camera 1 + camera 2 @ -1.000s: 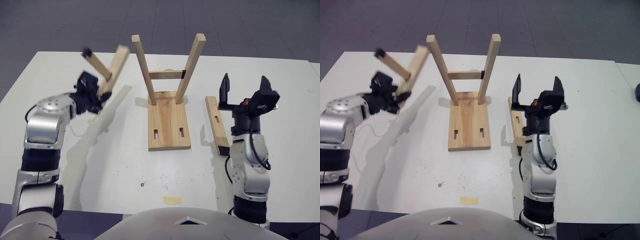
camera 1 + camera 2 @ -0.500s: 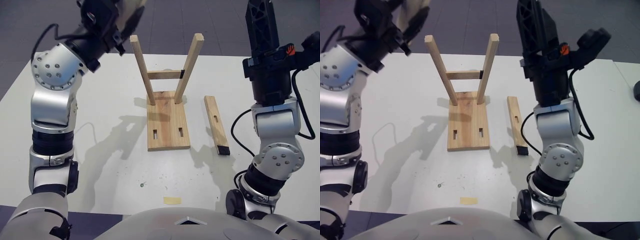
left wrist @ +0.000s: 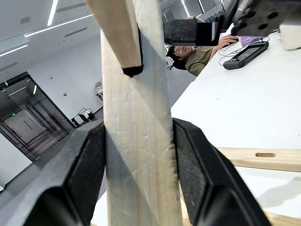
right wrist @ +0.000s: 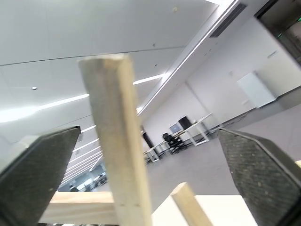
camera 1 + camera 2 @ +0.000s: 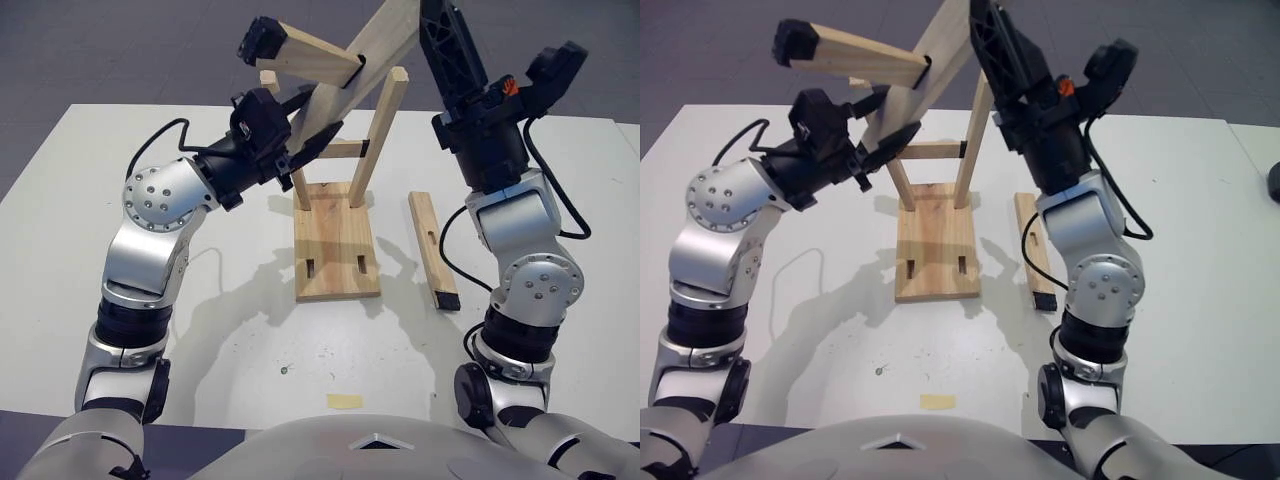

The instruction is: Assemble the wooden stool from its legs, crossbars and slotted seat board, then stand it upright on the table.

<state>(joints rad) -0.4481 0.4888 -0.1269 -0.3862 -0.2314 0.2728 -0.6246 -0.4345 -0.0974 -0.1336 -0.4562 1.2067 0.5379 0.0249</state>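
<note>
**Ana:** While your left gripper (image 5: 310,122) was clamped tight on the raised leg (image 5: 375,45), the seat board (image 5: 338,255) lay flat on the table (image 5: 80,170). Two legs (image 5: 380,130) stood in its far end. I think your job just then was to get the raised leg down into an empty slot (image 5: 311,268) at the near end.

**Ben:** Yes, and you had it tilted high over the board. I'd say you needed to turn it straight up and down first, with its crossbar (image 5: 305,52) lined up across the board. Your right gripper (image 5: 500,45) was up by the top of that leg with its fingers wide apart. I could not tell if they touched the wood. Closing them there softly looked like a good plan to me, so the leg would not wobble.

**Ana:** You had to go slow, I thought, or you could bump the two standing legs.

**Ben:** Around you was a big room with a dark floor (image 5: 120,50). On the white table, a loose leg (image 5: 432,248) lay just beside the board on your right. A small yellow scrap (image 5: 345,401) sat near the front edge.
</note>
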